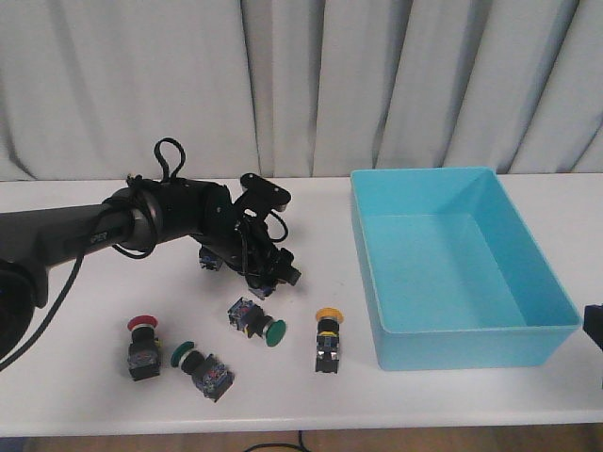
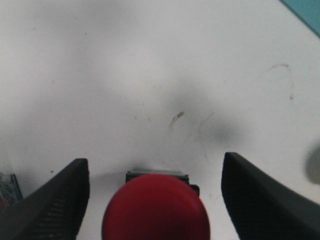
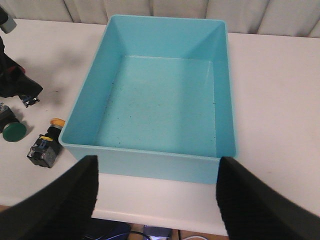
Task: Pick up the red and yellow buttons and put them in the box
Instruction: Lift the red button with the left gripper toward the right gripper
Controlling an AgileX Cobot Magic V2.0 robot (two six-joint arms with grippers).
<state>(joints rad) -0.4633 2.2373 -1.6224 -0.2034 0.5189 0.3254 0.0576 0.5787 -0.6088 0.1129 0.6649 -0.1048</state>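
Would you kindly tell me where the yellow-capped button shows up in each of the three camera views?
Front view: the yellow button stands on the table just left of the box, near its front corner.
Left wrist view: not in it.
Right wrist view: it lies beside the box's outer corner.
Shared landmark: the turquoise box, whose edge also shows in the left wrist view.

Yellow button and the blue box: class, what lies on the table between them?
Nothing. In the front view only bare white table separates the yellow button from the box; the right wrist view shows no clear gap.
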